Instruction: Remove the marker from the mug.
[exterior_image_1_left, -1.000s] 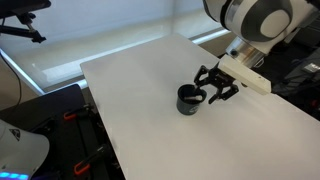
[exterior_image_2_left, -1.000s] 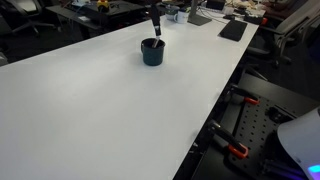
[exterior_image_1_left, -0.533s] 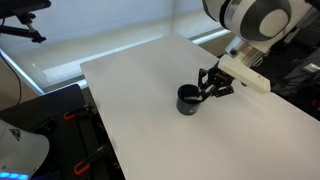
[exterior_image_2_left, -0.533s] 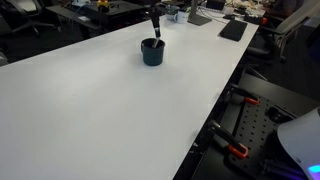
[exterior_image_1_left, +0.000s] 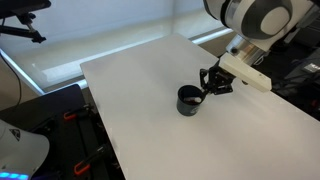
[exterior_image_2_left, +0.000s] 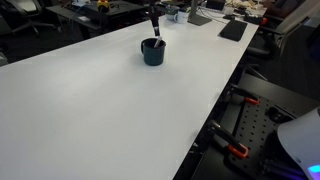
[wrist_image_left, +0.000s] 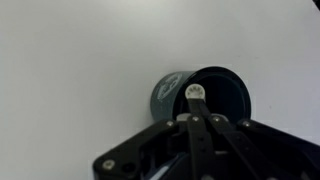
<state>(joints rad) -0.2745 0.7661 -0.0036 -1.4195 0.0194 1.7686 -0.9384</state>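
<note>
the marker (wrist_image_left: 196, 91) stands inside the mug (wrist_image_left: 205, 98), near the rim on the side closest to the wrist camera. in the wrist view only its round, pale end shows, facing the camera; its reddish body is hidden behind the fingers. the mug is small, squat and dark teal-green with a dark inside, and it sits upright on a plain white table (wrist_image_left: 80, 60).

the gripper (wrist_image_left: 197, 118) enters the wrist view from the bottom edge. its two black fingers (wrist_image_left: 186, 128) are drawn together just below the marker's pale end.

in both exterior views the mug (exterior_image_1_left: 188, 100) (exterior_image_2_left: 152, 52) stands on the table (exterior_image_1_left: 140, 75) (exterior_image_2_left: 100, 110), towards one of its far edges. in an exterior view the gripper (exterior_image_1_left: 206, 92) reaches over the mug's rim from the side, at the end of a white arm (exterior_image_1_left: 250, 20). in an exterior view the gripper (exterior_image_2_left: 155, 28) is a dark shape directly above the mug, too small to make out its fingers.
</note>
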